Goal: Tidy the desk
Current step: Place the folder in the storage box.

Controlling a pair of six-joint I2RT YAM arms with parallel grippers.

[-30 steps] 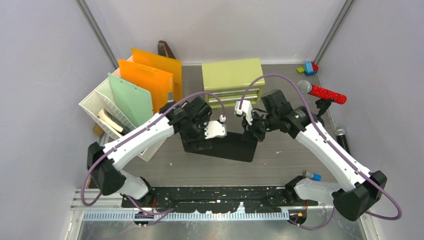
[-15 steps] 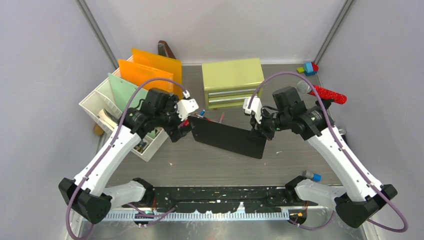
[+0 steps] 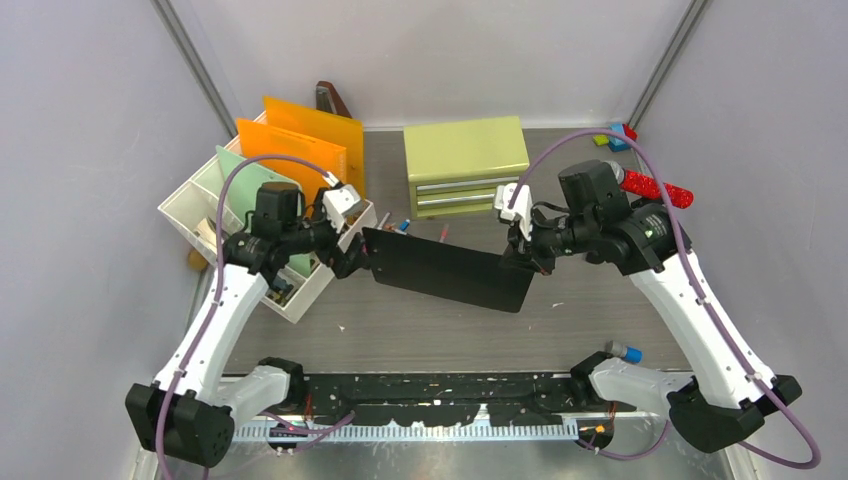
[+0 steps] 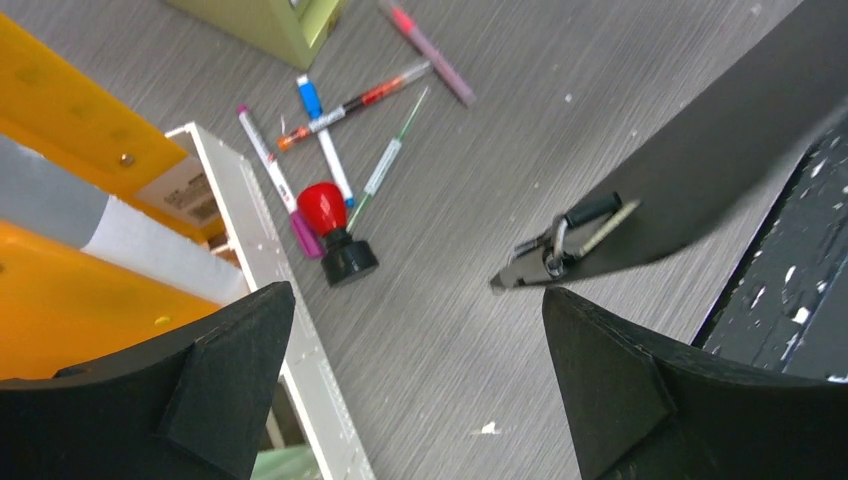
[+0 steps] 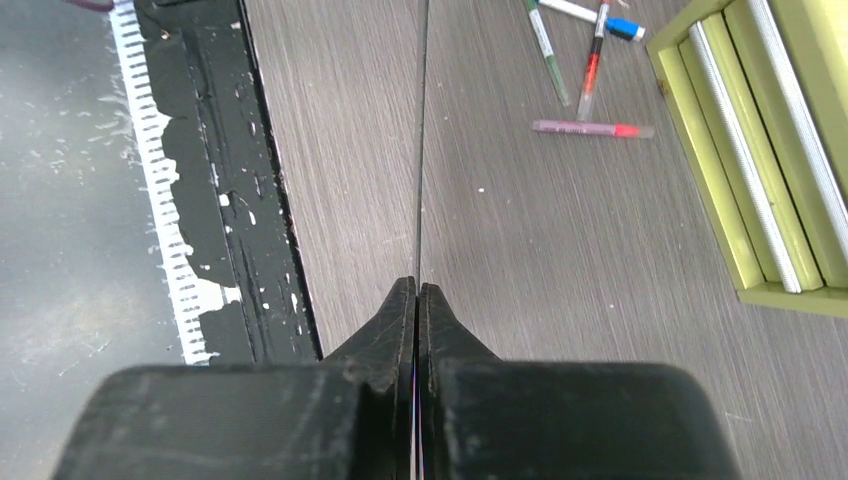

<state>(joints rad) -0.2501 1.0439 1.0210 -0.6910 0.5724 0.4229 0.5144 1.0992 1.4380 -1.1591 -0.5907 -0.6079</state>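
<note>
One clipboard (image 3: 450, 272) in R jaws, over desk (image 3: 420, 330)

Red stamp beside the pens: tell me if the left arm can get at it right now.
Probably yes. The left gripper hangs open near the stamp, with nothing over it; the black clipboard in the right gripper is off to one side.

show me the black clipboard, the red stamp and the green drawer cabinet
black clipboard (image 3: 450, 272): top view, middle of its flat face
red stamp (image 4: 322, 204): left wrist view, its red knob
green drawer cabinet (image 3: 466, 148): top view, middle of its top panel
</note>
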